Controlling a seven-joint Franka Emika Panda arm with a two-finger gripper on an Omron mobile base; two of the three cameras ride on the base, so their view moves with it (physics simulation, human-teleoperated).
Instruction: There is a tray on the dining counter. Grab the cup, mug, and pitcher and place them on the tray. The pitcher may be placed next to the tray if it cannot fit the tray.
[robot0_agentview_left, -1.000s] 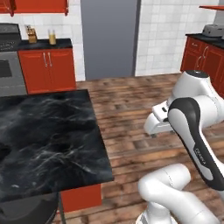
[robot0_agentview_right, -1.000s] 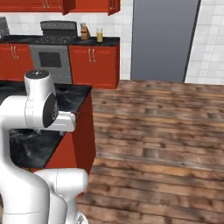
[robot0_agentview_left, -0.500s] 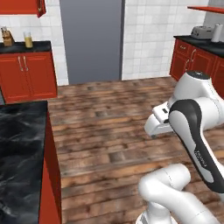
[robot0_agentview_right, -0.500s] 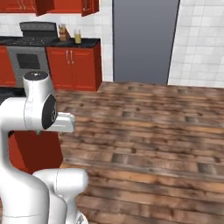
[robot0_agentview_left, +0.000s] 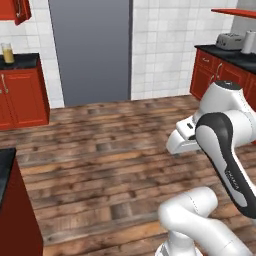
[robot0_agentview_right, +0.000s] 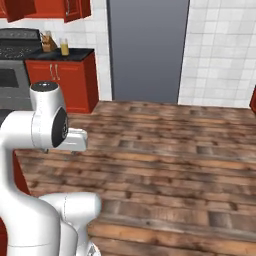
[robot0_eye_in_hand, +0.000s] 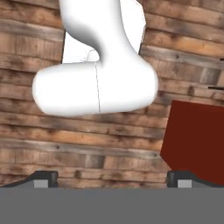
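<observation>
Glass pitcher (robot0_agentview_right: 64, 47) far from wide-apart jaws

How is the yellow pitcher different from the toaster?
The pitcher is tall and narrow; the toaster is low and wide. The pitcher is clear with orange-yellow inside; the toaster is silver-grey. In the left base view the pitcher stands far left, the toaster far right. Both sit on black worktops over red cabinets.

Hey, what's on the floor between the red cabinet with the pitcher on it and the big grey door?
Nothing. In the right base view, only bare wood floor and white tiled wall separate the red cabinet, carrying the pitcher, from the grey door.
</observation>
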